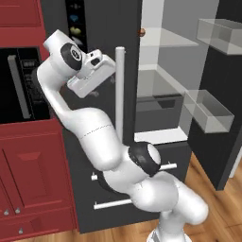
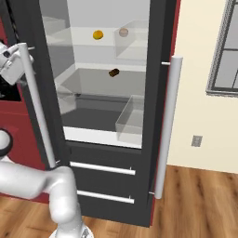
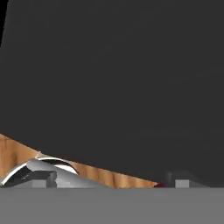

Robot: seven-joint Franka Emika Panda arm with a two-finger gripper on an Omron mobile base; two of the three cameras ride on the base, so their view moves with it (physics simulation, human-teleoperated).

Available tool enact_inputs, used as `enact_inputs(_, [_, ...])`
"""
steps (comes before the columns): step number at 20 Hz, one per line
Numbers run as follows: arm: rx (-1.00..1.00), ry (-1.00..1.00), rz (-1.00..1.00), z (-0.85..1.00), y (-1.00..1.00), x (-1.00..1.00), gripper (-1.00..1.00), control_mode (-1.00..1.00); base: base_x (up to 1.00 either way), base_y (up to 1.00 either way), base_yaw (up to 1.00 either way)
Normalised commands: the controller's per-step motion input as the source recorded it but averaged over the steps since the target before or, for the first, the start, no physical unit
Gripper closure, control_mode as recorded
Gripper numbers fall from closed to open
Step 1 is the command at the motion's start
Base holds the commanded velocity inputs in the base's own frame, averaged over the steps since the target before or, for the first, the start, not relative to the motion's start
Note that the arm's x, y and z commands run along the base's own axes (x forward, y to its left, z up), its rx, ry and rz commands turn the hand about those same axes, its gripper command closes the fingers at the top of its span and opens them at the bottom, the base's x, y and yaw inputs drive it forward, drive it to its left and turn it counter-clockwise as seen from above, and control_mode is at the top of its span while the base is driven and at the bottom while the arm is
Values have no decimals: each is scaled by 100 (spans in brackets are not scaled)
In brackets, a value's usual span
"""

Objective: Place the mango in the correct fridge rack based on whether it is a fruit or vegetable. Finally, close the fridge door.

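Fridge interior stands open, the mango [image 2: 97, 35] already resting on the upper rack [image 2: 93, 44]; the end effector [image 3: 109, 183], jaws spread and empty, faces a dark panel well left of the open door [image 2: 162, 116], whose handle [image 2: 168, 125] runs vertically.
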Motion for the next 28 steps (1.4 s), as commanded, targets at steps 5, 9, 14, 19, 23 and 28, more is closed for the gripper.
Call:
enact_inputs(5, [12, -36, 0, -5, -18, 49, -100, -100, 0, 0, 0])
enact_inputs(9, [14, -37, 0, -3, 0, 72, -100, -100, 0, 0, 0])
enact_inputs(14, [7, -47, 3, -25, -1, 56, -100, -100, 0, 0, 0])
enact_inputs(19, [0, -66, 9, -52, -16, 15, -100, -100, 0, 0, 0])
enact_inputs(23, [0, -70, 13, -82, -51, 13, -100, -100, 0, 0, 0])
enact_inputs(28, [1, -55, 17, -79, -90, 32, -100, -100, 0, 0, 0])
